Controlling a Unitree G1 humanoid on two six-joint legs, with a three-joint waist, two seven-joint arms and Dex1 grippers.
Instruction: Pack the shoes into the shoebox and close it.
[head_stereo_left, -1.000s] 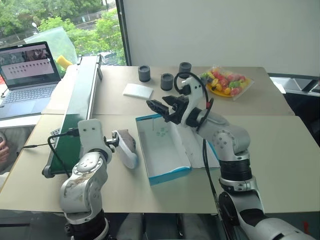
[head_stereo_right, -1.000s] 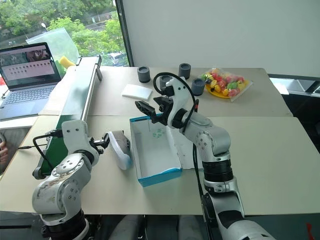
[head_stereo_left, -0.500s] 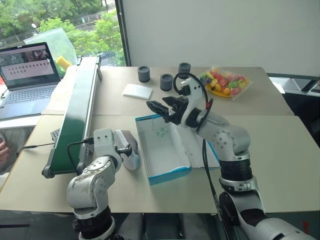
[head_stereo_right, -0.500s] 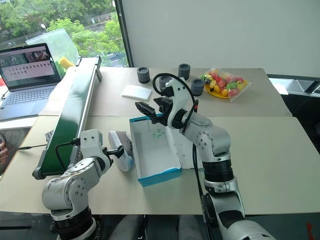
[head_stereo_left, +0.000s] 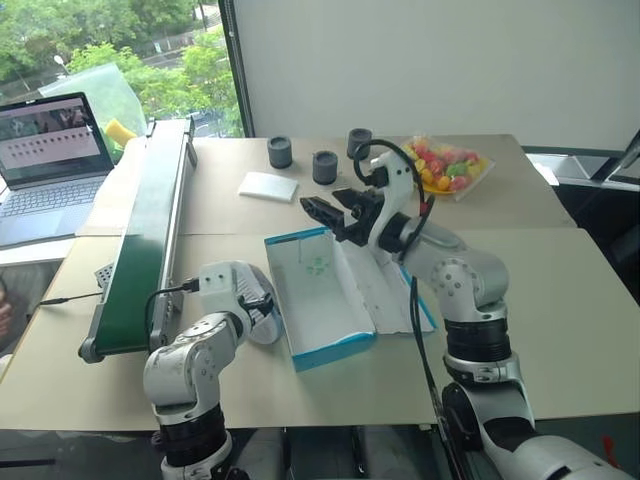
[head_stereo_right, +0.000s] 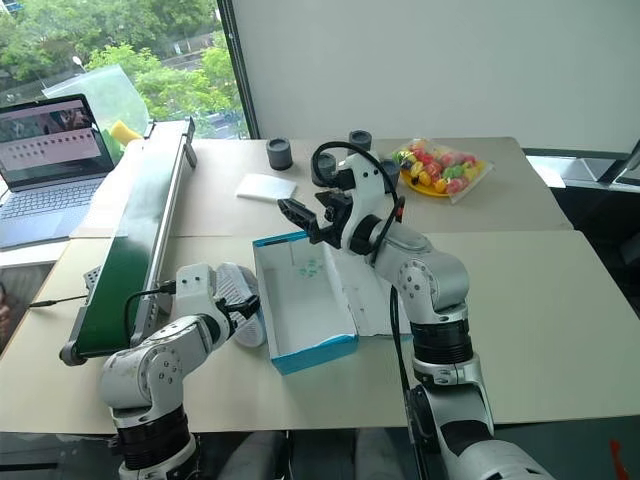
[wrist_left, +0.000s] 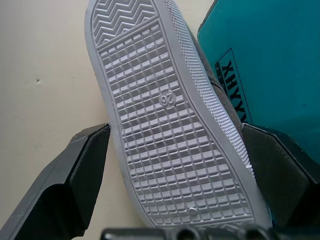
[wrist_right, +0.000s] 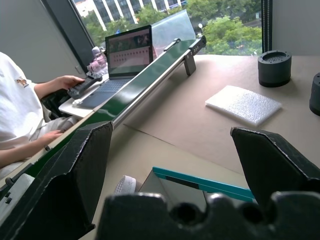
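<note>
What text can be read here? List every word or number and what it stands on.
"26" on the pale sole of the shoe.
"XHYY", roughly, in dark letters running sideways on the blue wall of the shoebox; its end is cut off.
The laptop screen's rows are too small to read.

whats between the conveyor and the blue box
A grey shoe lies on its side there, sole facing the open left end effector, right beside the shoebox wall. The head views show it, with the conveyor on the far side.
</note>
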